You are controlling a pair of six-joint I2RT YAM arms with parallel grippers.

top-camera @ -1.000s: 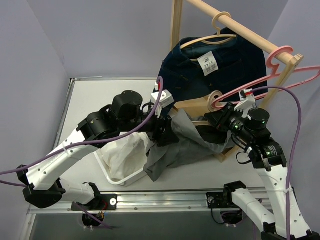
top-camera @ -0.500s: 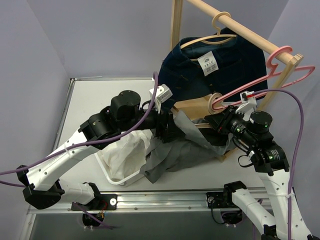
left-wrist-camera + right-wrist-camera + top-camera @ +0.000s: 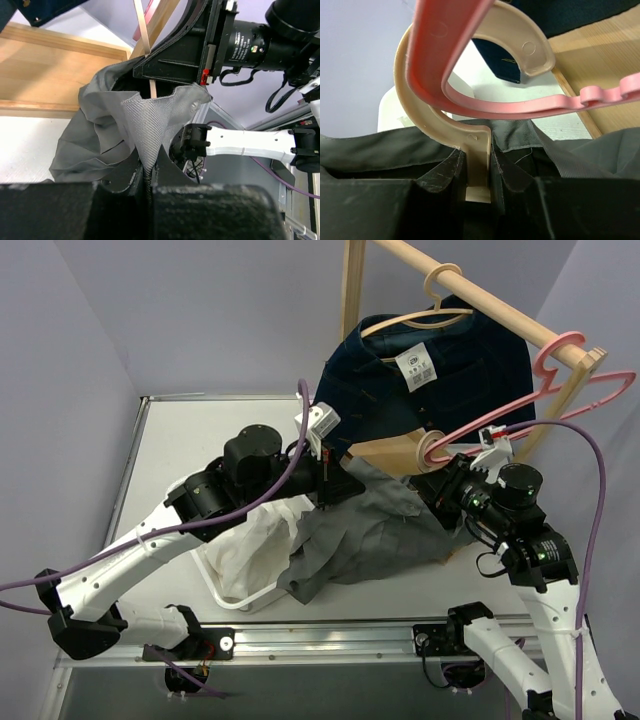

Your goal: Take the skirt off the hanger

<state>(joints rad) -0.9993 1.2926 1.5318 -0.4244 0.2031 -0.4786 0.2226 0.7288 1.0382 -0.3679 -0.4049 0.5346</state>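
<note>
A fold of the skirt (image 3: 145, 125) is pinched between the closed fingers of the left gripper (image 3: 147, 177). In the left wrist view the cloth is seen rising from the pinch in a narrow peak, with its twill weave plainly shown.

The skirt (image 3: 365, 535) is grey, thin and much creased. In the top view it is stretched from the left gripper (image 3: 335, 485) across to the right gripper (image 3: 447, 492). Its upper part is lifted between them, and its lower part is hanging in the air above the table (image 3: 200, 430) toward the near edge, right of the middle. Its lowest corner is seen just beside the rim of a white basket (image 3: 215, 585), which is set at the near edge to the left.

The right gripper (image 3: 479, 175) is closed on the neck of the hanger (image 3: 432, 125), a beige plastic one. Dark grey cloth of the skirt (image 3: 580, 150) is bunched against the fingers on both sides of that neck. The hook is crossed by a pink hanger (image 3: 520, 107); whether the two are touching cannot be told.

A dark blue jacket (image 3: 450, 380) is hung from a wooden rail (image 3: 490, 302) over the far right corner.
</note>
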